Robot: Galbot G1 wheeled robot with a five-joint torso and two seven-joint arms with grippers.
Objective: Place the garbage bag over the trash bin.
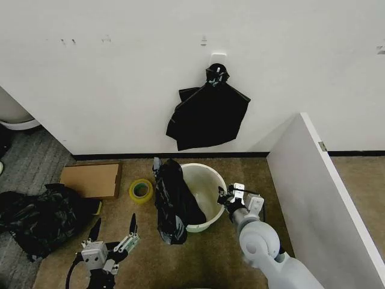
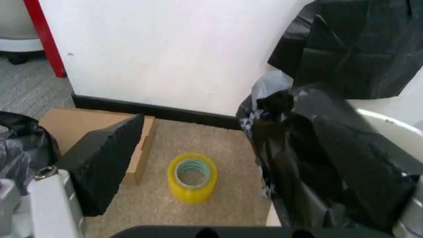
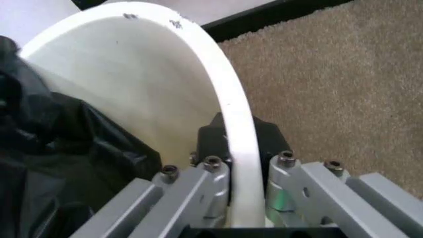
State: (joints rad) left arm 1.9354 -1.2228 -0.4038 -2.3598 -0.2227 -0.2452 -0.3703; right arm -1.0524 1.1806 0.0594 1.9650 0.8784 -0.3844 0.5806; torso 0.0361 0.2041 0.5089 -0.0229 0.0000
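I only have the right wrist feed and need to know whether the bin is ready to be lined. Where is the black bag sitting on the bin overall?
Observer: The garbage bag hangs over the trash bin's left rim, part inside and part trailing down outside toward the floor.
Operator: And my gripper?
Observer: The right gripper is clamped on the bin's right rim, one finger inside and the other outside.
Operator: What is the left arm doing?
Observer: The left gripper is open, high over the carpet left of the bag, touching nothing.
Operator: Anything near it?
Observer: A yellow tape roll lies beside a flat cardboard box.
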